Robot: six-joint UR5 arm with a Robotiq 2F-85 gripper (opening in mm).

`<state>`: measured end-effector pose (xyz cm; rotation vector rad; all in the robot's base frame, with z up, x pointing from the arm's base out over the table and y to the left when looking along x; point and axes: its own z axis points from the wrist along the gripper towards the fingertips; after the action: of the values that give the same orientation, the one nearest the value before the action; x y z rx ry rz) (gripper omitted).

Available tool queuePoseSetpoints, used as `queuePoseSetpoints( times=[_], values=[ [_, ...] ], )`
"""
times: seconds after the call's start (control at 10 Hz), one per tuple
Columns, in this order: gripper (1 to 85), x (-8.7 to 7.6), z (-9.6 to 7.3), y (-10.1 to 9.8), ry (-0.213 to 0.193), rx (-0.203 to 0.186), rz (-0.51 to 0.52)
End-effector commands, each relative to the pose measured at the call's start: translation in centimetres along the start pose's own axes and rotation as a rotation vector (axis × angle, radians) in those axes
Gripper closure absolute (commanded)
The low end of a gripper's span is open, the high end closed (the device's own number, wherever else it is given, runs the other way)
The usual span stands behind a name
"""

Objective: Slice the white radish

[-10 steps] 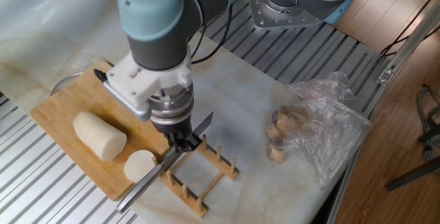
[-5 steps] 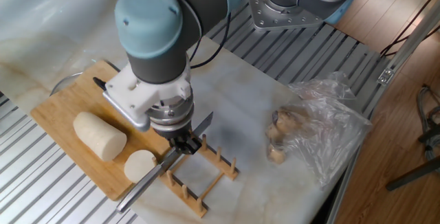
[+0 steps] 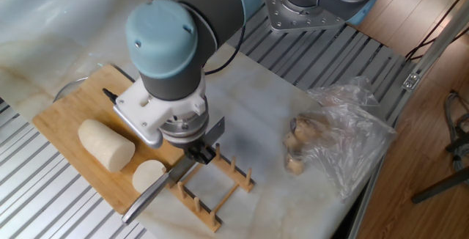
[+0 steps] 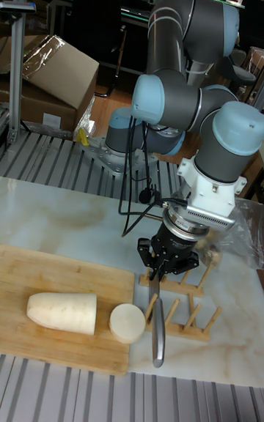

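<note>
Over the wooden rack (image 3: 212, 188), at the right edge of the cutting board (image 3: 69, 118), the hand (image 3: 199, 153) is pinching a knife (image 3: 165, 188) by the middle of its blade. The blade is pointing up and away behind the fingers, while the metal handle is slanting down toward the front of the table (image 3: 256, 100), just beside the board's corner. In the tall fixed view the hand (image 4: 167, 264) is hanging low over the rack (image 4: 180, 308), with the knife (image 4: 156, 334) running straight toward the camera.

The white radish (image 3: 106, 145) is lying on the board as a thick cylinder, with one cut piece (image 3: 149, 175) standing apart from it near the board's edge, close to the knife handle. A clear plastic bag (image 3: 341, 140) holding brownish lumps is sitting well apart on the right.

Judging by this, the knife is being handled at the rack. To do this well, the grip should be staying firm so the knife is not twisting, and the blade should be clearing the rack's pegs.
</note>
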<state>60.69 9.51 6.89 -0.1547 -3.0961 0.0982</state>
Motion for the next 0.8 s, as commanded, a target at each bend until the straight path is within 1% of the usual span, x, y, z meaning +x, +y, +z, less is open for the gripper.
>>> queuePoseSetpoints(
  times=[0.0,0.3,0.4,0.5,0.6,0.7],
  values=[
    [69.0,0.2,0.4,0.4,0.008,0.005,0.019],
    [72.3,0.3,0.7,0.5,0.006,0.006,0.024],
    [75.0,0.3,0.6,0.6,0.006,0.006,0.030],
    [83.3,0.4,0.4,0.7,0.012,0.008,0.038],
    [84.3,0.7,-0.1,1.0,0.023,0.006,0.040],
    [84.3,0.8,-0.9,1.6,0.032,-0.003,0.041]
  ],
)
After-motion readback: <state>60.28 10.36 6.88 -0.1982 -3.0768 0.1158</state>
